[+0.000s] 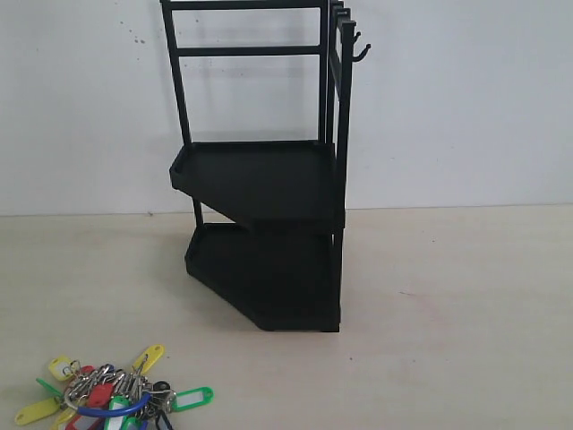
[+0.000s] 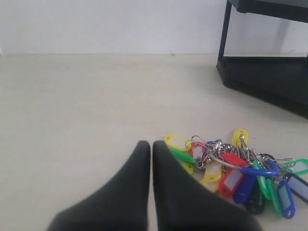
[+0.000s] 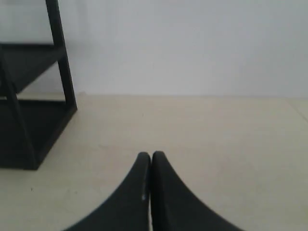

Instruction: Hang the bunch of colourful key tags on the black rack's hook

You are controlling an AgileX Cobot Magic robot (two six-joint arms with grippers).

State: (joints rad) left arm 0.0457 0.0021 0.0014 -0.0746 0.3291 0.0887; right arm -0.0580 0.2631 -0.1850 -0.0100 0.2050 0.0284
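Currently: key bunch [image 1: 112,396] lies on table [image 1: 466,313], front-left of rack [image 1: 269,188], well apart from hook [image 1: 360,50]. Left gripper [image 2: 151,144] clenched, empty, well apart from bunch. Right gripper [image 3: 151,155] clenched, empty.

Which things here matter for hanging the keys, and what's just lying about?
For the job: colourful key tag bunch, black rack, hook, left tool, right tool.
Just there: table, wall.
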